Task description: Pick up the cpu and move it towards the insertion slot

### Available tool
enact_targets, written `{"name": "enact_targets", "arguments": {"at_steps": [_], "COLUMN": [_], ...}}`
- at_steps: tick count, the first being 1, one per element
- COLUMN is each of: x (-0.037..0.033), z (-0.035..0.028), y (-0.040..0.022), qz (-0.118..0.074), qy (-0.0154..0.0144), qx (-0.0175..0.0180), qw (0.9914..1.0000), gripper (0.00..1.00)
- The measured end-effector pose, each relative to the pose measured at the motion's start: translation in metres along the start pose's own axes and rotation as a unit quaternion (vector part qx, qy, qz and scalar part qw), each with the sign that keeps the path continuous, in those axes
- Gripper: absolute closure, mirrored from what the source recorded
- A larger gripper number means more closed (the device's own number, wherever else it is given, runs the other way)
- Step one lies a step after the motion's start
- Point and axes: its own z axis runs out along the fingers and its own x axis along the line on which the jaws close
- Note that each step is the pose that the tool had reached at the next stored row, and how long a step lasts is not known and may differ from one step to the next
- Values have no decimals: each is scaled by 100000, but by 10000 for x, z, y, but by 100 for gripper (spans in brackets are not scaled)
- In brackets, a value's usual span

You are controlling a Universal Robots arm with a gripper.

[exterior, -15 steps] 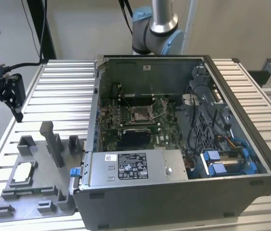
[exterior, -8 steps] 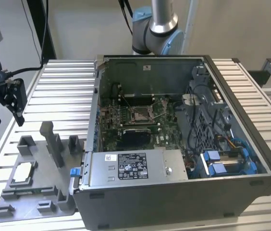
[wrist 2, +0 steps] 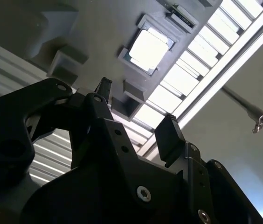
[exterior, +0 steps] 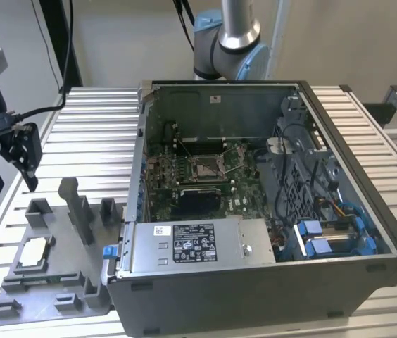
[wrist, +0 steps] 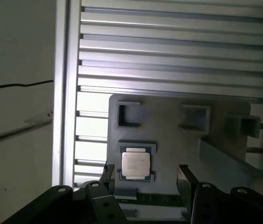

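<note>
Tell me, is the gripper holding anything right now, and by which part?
Nothing is held. The gripper is open and hangs above the chip, which lies untouched in its grey tray.

Gripper (wrist 2: 136,100) is hovering, fingers spread, holding nothing; cpu (wrist 2: 148,49) is sitting in grey tray (wrist 2: 99,28) recess, apart from fingertips.
</note>
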Motion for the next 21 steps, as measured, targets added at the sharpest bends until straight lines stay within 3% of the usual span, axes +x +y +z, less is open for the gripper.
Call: {"name": "enact_targets", "arguments": {"at_steps": [12, 21], "x": [1, 6], "z": [136, 265], "y": [-16, -124], "qz": [4, 25], "qy": [11, 20], "qx": [264, 492], "qw": [100000, 99999], "gripper": [0, 0]}}
